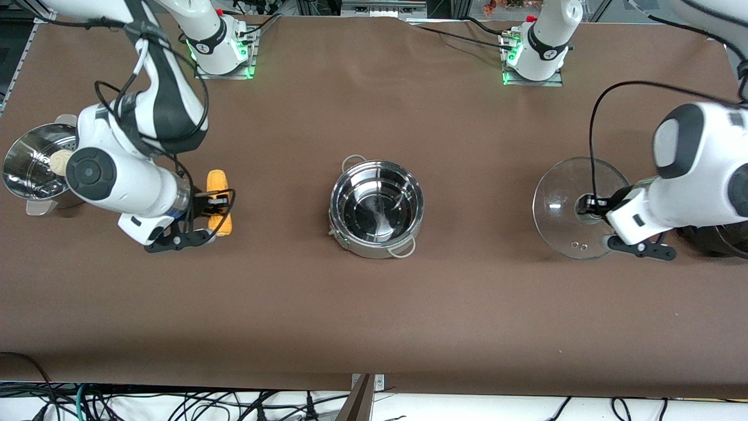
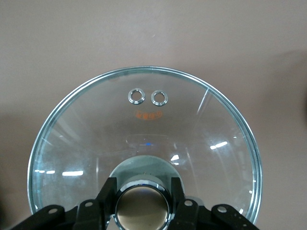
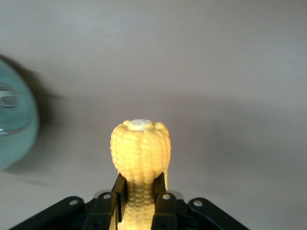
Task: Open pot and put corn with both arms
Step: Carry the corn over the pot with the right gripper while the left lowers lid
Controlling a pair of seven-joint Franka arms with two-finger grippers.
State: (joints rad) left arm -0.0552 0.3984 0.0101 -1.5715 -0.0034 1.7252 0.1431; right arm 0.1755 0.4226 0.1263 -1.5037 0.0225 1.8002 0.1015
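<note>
Centrally on the brown counter [image 1: 374,327] sits the pot [image 1: 377,207], uncovered, its shiny inside bare and its two loop handles showing at the rim. Toward the right arm's end of the counter from the pot, the right gripper [image 1: 215,206] has its jaws pinched on the corn [image 1: 219,200], which is held up above the counter; in the right wrist view the jaws press either side of the cob [image 3: 140,165]. Farther from the pot on that same end stands a steel steamer bowl [image 1: 32,164] with a white bun [image 1: 60,162] in it. Toward the left arm's end from the pot, the left gripper [image 1: 591,206] has its jaws closed on the knob [image 2: 142,207] of the glass lid [image 1: 575,202], well apart from the pot.
</note>
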